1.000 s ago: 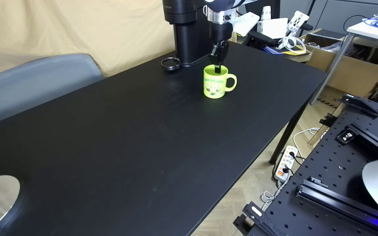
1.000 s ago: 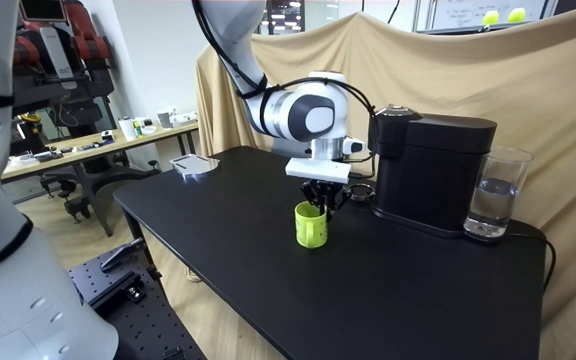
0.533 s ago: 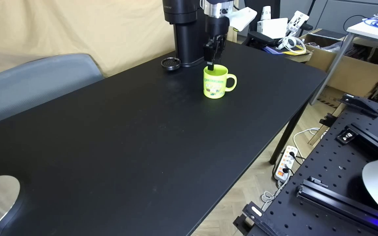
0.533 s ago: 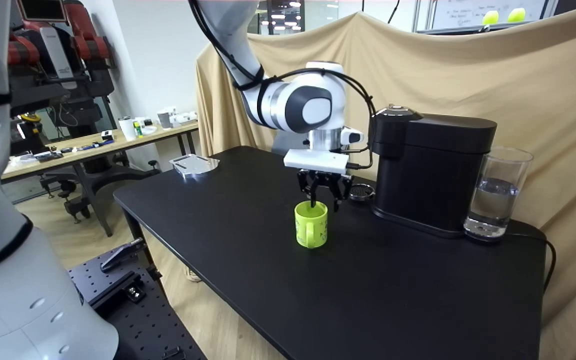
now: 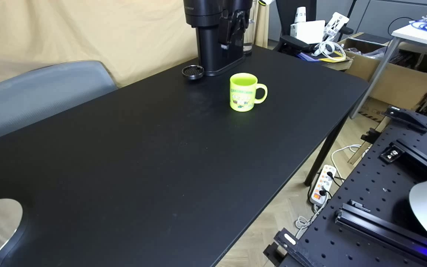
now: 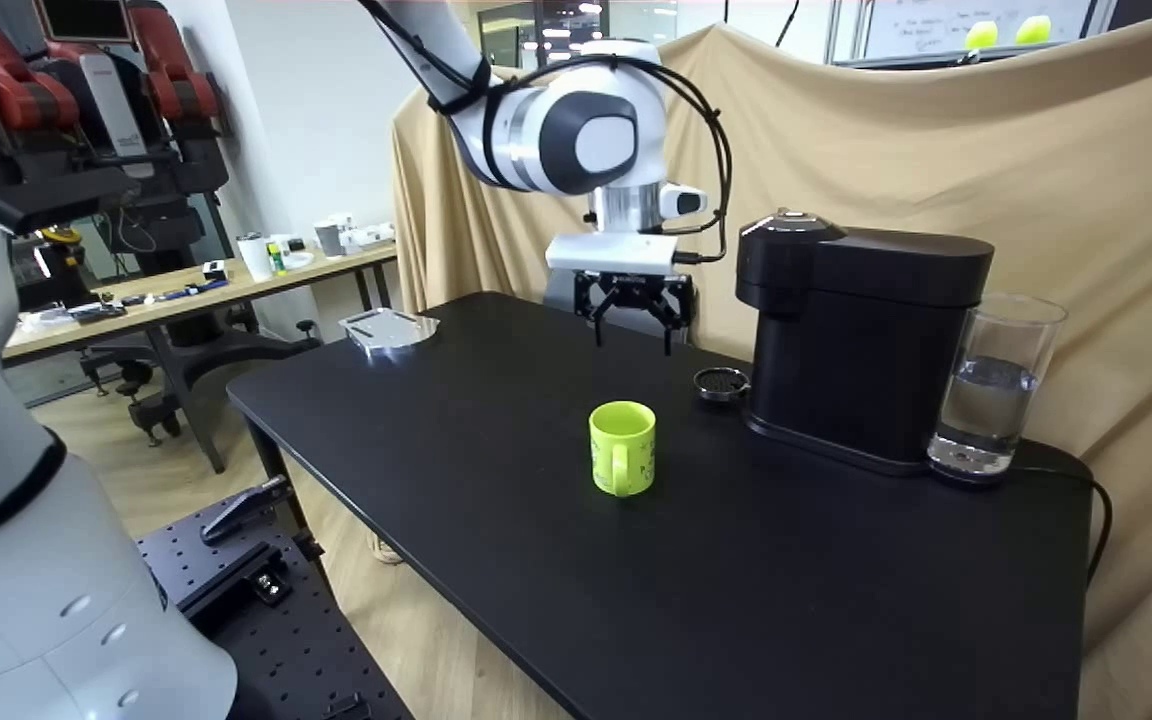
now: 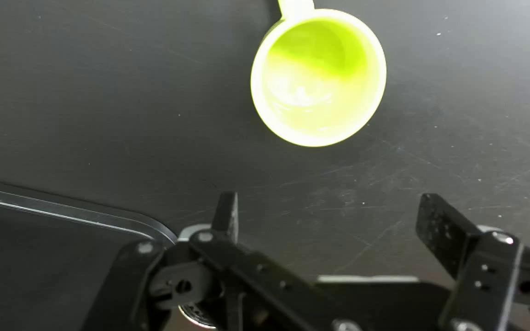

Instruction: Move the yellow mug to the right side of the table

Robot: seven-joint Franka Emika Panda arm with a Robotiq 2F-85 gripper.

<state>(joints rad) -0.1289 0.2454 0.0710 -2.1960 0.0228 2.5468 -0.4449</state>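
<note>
The yellow mug (image 5: 242,94) stands upright on the black table (image 5: 143,167), its loop handle turned away from the coffee machine. In an exterior view the mug (image 6: 622,455) has nothing touching it. My gripper (image 6: 633,347) hangs well above the tabletop, behind the mug, its fingers spread wide apart. From the wrist view I look down into the mug (image 7: 318,78), which lies beyond the fingertips. Only bare tabletop shows between the open fingers of the gripper (image 7: 327,197).
A black coffee machine (image 6: 866,340) stands at the table's back edge, with a glass of water (image 6: 996,400) beside it. Its round metal drip tray (image 6: 721,383) sits in front. A shiny metal plate (image 6: 389,328) lies at the table's far end, and a grey chair (image 5: 43,96) stands behind.
The fingers have spread apart and let go of the mug's wall. My gripper has risen out of the mug and moved up and back. The mug has stayed in place.
</note>
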